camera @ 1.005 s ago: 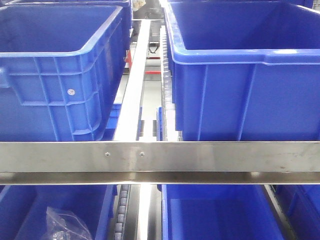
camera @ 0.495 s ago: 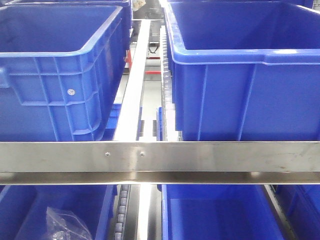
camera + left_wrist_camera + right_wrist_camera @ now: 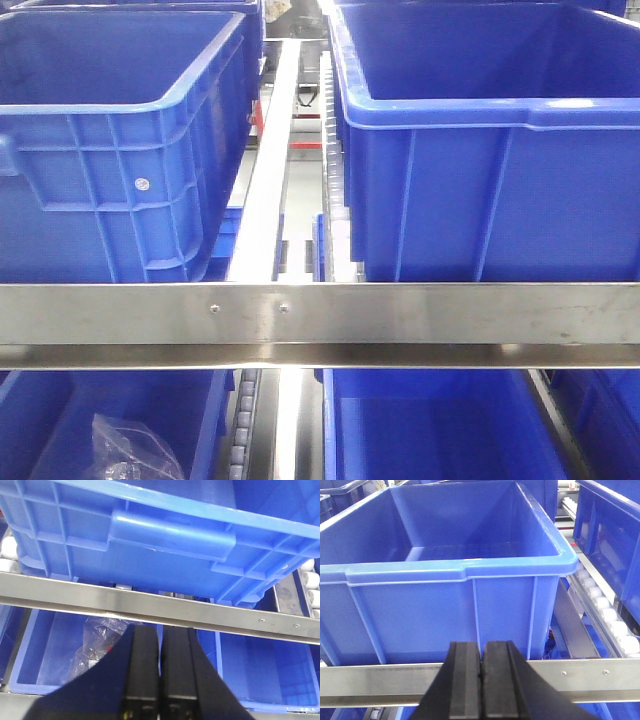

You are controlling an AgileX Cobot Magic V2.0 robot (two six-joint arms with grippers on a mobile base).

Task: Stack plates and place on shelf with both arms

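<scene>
left gripper [image 3: 160, 645] and right gripper [image 3: 481, 672] both pressed together, empty, shelf beam [image 3: 580, 672] at 12 o'clock.

My front camera faces the shelf [image 3: 320, 325] squarely, close up. My left wrist view looks down at a slant on its beam; my right wrist view looks level. All three share that beam and the blue crates [image 3: 450, 575].
</scene>
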